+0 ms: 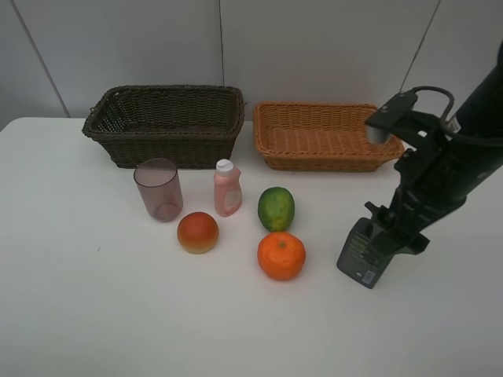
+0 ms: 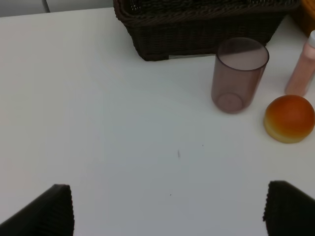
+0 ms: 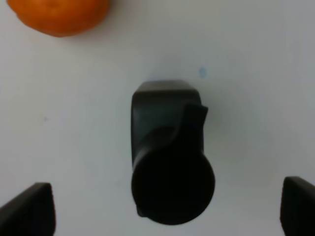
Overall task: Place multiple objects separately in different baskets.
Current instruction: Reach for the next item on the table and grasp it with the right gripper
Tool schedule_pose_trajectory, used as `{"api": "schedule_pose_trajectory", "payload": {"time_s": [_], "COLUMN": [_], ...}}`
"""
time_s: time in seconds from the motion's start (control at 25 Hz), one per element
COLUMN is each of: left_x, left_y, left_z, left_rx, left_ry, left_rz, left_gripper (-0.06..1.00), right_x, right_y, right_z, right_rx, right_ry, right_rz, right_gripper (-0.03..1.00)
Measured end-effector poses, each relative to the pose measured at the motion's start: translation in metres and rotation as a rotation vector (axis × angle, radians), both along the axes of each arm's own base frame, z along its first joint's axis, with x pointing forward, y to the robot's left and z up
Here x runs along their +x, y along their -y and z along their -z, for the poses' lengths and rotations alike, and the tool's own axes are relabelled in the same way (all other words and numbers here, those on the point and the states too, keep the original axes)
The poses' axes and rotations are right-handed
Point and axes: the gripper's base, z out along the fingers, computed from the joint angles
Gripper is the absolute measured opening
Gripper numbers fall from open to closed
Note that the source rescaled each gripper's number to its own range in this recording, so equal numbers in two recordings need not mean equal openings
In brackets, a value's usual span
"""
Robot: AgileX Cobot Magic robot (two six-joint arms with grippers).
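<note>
Right now R gripper [image 3: 162, 206] hangs straight over the dark grey pump bottle [image 3: 167, 142], fingers [image 3: 29, 209] wide, one each side, nothing held. Bottle stands upright nr right edge of desk [image 1: 456, 322], long axis vertical. L gripper [image 2: 170, 209] well away, fingers also wide.

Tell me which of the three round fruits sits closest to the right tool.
The orange, frontmost of the three; the green fruit and red-orange fruit lie farther left.
</note>
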Motion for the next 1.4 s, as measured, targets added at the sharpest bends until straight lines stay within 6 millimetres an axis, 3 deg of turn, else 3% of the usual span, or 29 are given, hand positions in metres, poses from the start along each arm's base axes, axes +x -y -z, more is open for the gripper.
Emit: {"api": "schedule_pose_trajectory", "payload": {"time_s": [0.28,1.0,1.08,1.16,1.24,1.32,1.4], "left_x": [0.0,0.0,0.0,0.0,0.0,0.0,0.0], "left_y": [0.0,0.0,0.0,0.0,0.0,0.0,0.0], "left_z": [0.0,0.0,0.0,0.0,0.0,0.0,0.0], "left_rx": [0.0,0.0,0.0,0.0,0.0,0.0,0.0], "left_ry": [0.0,0.0,0.0,0.0,0.0,0.0,0.0], "left_rz": [0.0,0.0,0.0,0.0,0.0,0.0,0.0], "left_gripper": [1.0,1.0,1.0,1.0,1.0,1.0,1.0], "right_x": [0.004,0.01,0.011,0.011,0.011,0.011,0.011], "right_y": [-0.001,-0.007,-0.007,-0.007,-0.007,-0.007,-0.007], "right_z": [0.006,0.048,0.049,0.049,0.049,0.049,0.049], "right_rx": [0.005,0.01,0.012,0.013,0.013,0.012,0.013], "right_ry": [0.032,-0.032,-0.027,-0.024,-0.024,-0.023,-0.023], "right_rz": [-0.009,-0.007,-0.007,-0.007,-0.007,-0.008,-0.007], "right_gripper": [1.0,0.99,0.91,0.7,0.38,0.0,0.03]}}
